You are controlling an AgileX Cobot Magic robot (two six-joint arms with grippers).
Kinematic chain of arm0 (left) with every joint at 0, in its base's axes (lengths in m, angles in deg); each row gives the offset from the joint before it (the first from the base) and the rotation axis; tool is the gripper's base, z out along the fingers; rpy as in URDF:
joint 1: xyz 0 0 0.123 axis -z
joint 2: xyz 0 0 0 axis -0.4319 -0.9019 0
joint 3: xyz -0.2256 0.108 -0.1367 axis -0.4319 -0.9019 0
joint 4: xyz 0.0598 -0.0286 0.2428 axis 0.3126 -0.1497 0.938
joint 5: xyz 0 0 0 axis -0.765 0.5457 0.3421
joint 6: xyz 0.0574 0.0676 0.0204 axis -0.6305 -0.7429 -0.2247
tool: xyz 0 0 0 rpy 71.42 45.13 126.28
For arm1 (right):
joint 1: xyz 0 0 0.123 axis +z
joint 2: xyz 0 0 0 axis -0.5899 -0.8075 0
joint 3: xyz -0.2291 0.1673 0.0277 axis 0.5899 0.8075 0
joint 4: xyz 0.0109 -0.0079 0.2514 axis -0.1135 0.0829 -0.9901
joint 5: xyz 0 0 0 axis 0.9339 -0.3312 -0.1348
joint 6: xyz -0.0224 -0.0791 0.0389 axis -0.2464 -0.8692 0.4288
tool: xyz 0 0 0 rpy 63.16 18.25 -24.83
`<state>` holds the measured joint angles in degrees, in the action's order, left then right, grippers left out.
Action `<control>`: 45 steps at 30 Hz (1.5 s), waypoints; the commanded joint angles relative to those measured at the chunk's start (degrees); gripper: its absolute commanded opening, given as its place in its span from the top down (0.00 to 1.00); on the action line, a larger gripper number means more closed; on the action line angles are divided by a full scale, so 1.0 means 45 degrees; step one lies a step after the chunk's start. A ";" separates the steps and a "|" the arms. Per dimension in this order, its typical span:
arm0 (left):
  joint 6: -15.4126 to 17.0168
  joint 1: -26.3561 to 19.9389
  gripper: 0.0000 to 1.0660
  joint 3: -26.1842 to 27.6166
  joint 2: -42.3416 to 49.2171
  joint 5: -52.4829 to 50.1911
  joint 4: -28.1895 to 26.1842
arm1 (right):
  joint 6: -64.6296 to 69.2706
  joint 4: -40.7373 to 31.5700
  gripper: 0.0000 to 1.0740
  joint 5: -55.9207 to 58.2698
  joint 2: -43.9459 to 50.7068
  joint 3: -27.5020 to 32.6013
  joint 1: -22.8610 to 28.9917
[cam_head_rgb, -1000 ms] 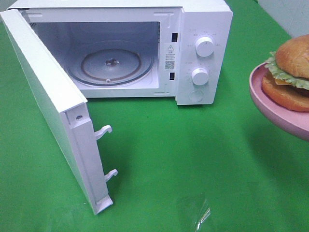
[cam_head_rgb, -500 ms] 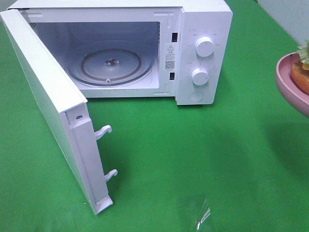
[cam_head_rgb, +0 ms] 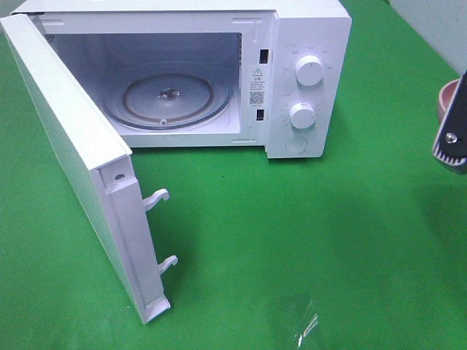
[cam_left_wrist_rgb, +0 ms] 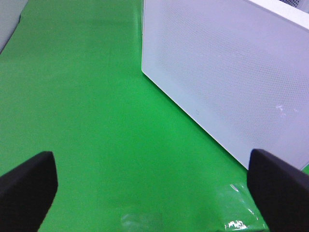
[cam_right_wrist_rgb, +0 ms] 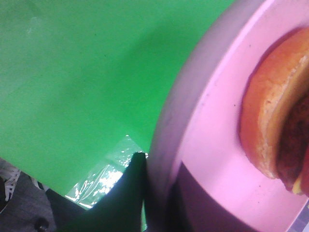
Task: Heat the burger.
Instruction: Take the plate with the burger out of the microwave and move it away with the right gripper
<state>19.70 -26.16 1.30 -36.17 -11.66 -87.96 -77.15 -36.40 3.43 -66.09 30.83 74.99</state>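
Now the right tool (cam_right_wrist_rgb: 145, 193) pinches the pink plate's (cam_right_wrist_rgb: 212, 145) rim, burger (cam_right_wrist_rgb: 275, 121) just beyond; left tool (cam_left_wrist_rgb: 149, 186) spread.

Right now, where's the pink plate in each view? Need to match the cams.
Exterior high: only a sliver of the pink plate at the right edge, behind the right gripper.
Left wrist: not in it; just the microwave door and the green cloth.
Right wrist: fills the right half, rim clamped, burger on it.
Shared landmark: the green cloth.
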 commanded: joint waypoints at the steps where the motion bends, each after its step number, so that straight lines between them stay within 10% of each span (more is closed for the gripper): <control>1: 0.0064 -0.0038 0.06 0.0013 0.0064 0.0064 0.0051 | 0.0917 0.1133 1.00 0.0306 -0.0382 -0.0446 0.0013; 45: 0.0064 -0.0038 0.06 0.0013 0.0064 0.0064 0.0051 | 0.6532 0.1426 1.00 0.0051 -0.4304 -0.1261 -0.1375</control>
<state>19.70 -26.16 1.30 -36.17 -11.66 -87.96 -48.85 -33.83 2.80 -85.40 25.27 69.04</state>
